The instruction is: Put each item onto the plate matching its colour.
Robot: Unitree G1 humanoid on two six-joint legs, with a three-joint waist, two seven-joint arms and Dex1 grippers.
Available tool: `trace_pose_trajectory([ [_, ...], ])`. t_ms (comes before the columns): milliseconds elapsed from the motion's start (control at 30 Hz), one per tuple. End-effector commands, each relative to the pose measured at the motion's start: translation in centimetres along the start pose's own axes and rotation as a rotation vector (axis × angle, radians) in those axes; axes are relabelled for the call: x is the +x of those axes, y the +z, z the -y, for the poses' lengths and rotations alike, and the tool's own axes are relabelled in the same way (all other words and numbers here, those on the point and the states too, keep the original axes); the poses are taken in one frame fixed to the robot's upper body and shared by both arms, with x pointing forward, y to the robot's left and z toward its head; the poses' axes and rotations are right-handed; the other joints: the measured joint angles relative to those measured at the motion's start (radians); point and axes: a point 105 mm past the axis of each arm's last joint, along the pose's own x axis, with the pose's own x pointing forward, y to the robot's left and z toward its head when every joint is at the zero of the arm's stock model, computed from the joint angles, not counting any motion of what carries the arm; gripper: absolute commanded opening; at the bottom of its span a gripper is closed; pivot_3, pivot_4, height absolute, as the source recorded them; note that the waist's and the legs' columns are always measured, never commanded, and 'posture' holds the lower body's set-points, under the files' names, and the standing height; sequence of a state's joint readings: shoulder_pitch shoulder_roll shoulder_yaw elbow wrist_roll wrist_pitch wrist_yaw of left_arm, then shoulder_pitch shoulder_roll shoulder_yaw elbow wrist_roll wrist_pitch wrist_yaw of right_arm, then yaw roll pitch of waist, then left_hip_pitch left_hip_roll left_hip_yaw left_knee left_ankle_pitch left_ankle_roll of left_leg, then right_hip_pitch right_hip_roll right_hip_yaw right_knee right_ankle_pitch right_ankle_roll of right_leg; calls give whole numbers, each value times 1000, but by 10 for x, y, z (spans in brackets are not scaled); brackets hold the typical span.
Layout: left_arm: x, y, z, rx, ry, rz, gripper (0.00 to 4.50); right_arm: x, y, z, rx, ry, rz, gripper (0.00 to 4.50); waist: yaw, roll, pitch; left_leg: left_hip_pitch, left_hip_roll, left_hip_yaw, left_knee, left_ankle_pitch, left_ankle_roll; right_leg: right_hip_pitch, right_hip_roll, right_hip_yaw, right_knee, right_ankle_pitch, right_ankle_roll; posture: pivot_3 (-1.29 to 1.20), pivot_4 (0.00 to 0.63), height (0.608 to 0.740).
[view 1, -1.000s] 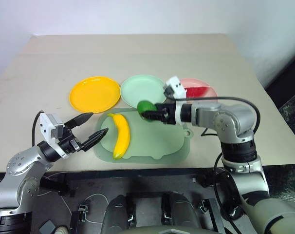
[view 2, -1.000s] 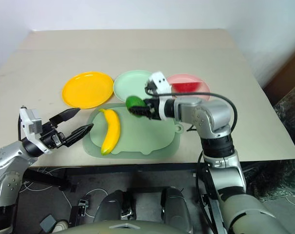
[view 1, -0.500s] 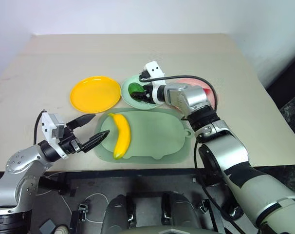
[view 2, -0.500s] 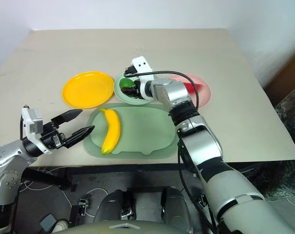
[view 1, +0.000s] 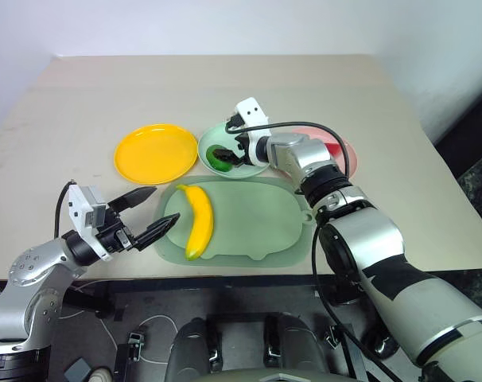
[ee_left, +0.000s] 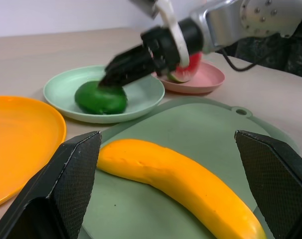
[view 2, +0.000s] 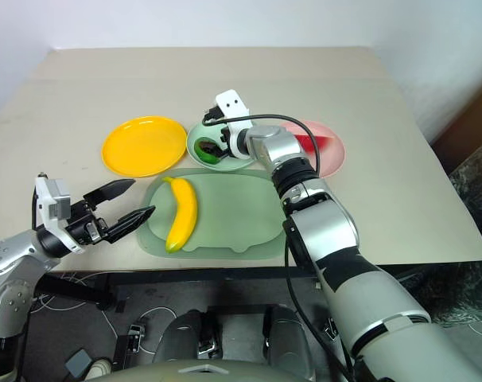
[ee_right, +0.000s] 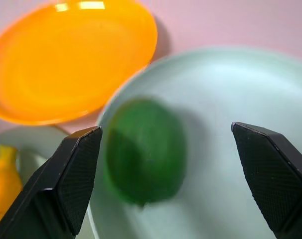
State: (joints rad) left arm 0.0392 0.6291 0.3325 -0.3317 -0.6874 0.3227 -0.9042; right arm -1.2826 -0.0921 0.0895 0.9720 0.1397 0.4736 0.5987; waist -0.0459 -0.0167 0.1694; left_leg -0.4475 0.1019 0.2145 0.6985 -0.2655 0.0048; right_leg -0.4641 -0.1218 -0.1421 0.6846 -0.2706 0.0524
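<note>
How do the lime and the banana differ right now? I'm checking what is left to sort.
The lime is small, round and dark green; the banana is long, curved and yellow. The lime lies on the mint green plate that matches it, under the open right gripper; the banana lies on the translucent green mat, not on the orange-yellow plate. Neither is held.

Lime point(ee_left: 101, 98) on mint plate point(ee_left: 141, 102), right gripper point(ee_left: 122, 67) just above, fingers spread. Banana point(ee_left: 176, 180) on green mat point(ee_left: 206, 139). Orange plate point(ee_left: 21, 139) at 9 o'clock; pink plate point(ee_left: 201, 82) with watermelon wedge point(ee_left: 188, 67) at 3 o'clock.
</note>
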Motion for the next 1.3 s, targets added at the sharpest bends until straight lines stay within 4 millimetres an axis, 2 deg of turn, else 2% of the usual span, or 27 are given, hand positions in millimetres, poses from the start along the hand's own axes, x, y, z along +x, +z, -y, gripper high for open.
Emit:
trace_pose_trajectory([
  [33,2,11,2,41,-16,29,4500,-21,32,-7,-65,62,178,4443,2,0,0,0,0,0,0,0,0,0,0,0,0,0,0,0,150,695],
  [233,2,11,1,39,-13,31,4500,-66,18,-23,-82,175,323,4443,3,-1,0,0,0,-1,0,0,0,2,-1,0,0,0,0,0,150,695],
  [333,-1,13,-2,46,8,36,4500,-106,20,-43,-117,239,538,4443,1,0,0,1,0,-1,-1,0,0,1,0,0,0,0,0,0,150,695],
  [467,-6,14,-5,47,53,45,4500,-127,-15,-70,-112,397,446,4443,2,-1,0,2,0,-1,-1,0,-1,2,0,0,-1,0,0,0,150,695],
  [567,-9,14,-4,45,76,51,4500,-134,-39,-76,-129,415,387,4443,3,-1,0,4,0,-2,-1,0,0,4,0,0,-1,0,0,0,150,695],
  [633,-11,14,-5,44,90,51,4500,-137,-47,-79,-127,424,361,4443,4,-1,0,4,0,-2,-1,0,0,4,0,0,-1,0,0,0,150,695],
  [800,-7,16,-6,37,166,74,4500,-137,-50,-73,-116,410,354,4443,5,-1,0,4,0,-2,-1,0,0,4,-1,0,-1,0,0,0,150,695],
  [967,3,15,8,-19,251,85,4500,-139,-48,-61,-132,368,347,4443,6,-1,0,4,0,-2,0,0,0,5,-1,0,-2,0,0,0,150,695],
  [1167,28,0,13,-65,396,5,4500,-146,-38,-51,-123,324,373,4443,13,-1,-1,4,-1,-3,1,0,1,6,-1,-1,-1,0,0,0,150,695],
  [1300,46,-12,19,-105,404,-44,4500,-152,-37,-43,-130,287,365,4443,28,-1,-1,4,-1,-3,1,0,1,6,-1,-1,-1,0,0,0,150,695],
])
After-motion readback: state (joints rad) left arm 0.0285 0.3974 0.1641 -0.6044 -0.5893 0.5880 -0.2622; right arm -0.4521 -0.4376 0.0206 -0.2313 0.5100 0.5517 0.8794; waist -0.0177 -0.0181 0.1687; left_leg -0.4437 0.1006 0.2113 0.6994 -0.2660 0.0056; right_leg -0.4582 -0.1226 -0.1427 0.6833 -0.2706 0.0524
